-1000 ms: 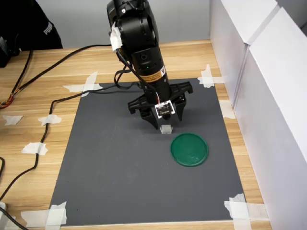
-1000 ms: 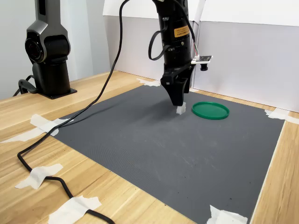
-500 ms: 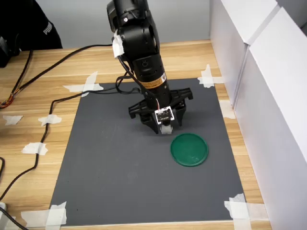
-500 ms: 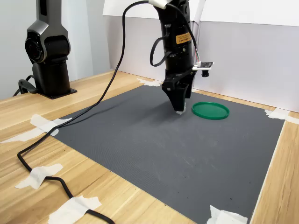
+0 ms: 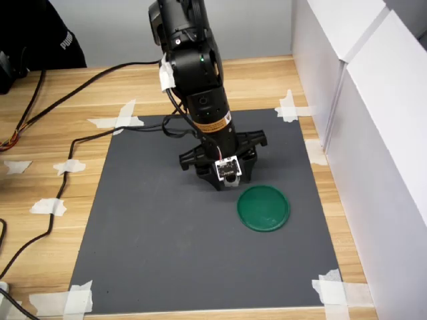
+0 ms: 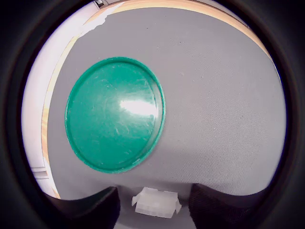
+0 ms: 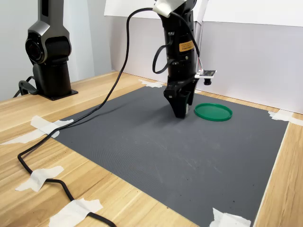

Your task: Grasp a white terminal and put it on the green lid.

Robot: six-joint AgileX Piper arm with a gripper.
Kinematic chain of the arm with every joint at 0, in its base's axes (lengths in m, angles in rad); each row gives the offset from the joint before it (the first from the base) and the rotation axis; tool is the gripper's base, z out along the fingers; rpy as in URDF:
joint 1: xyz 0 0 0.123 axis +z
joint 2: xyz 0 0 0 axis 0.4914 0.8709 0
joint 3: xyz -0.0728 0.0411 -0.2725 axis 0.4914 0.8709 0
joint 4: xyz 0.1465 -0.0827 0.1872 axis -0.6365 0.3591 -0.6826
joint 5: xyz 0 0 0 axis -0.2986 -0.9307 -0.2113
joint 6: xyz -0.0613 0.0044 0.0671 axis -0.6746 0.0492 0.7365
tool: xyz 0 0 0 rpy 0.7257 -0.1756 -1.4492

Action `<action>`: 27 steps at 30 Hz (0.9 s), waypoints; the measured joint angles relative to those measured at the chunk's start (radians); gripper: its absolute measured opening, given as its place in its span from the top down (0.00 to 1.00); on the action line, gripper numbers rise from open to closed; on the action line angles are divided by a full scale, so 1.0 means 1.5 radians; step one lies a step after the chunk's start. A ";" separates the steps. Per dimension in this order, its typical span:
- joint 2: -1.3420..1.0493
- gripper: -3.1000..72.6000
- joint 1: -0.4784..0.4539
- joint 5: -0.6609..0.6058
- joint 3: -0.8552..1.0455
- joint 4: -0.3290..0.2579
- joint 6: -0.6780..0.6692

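Gripper: lowered to the grey mat, fingers spread, one on each side of the white terminal without clearly touching it.
White terminal: lying on the mat between the fingers, seen clearly only in the wrist view; the gripper partly hides it in both exterior views.
Green lid: flat on the mat, just beside the gripper, toward the first exterior view's right; nothing on it.
Worktop: wooden, mat corners taped down.

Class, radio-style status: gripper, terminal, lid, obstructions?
Gripper down at mat, jaws open either side of white terminal. Green lid empty, beside terminal, not touching. Nothing in the way.
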 joint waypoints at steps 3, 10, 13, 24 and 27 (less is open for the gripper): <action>0.001 0.20 0.000 0.000 0.000 0.005 0.002; 0.004 0.36 0.000 -0.001 -0.001 0.021 0.002; 0.005 0.50 -0.001 0.000 -0.002 0.024 0.002; 0.001 0.54 -0.001 -0.007 -0.005 0.020 -0.049; -0.009 0.54 0.000 -0.027 -0.030 0.018 -0.082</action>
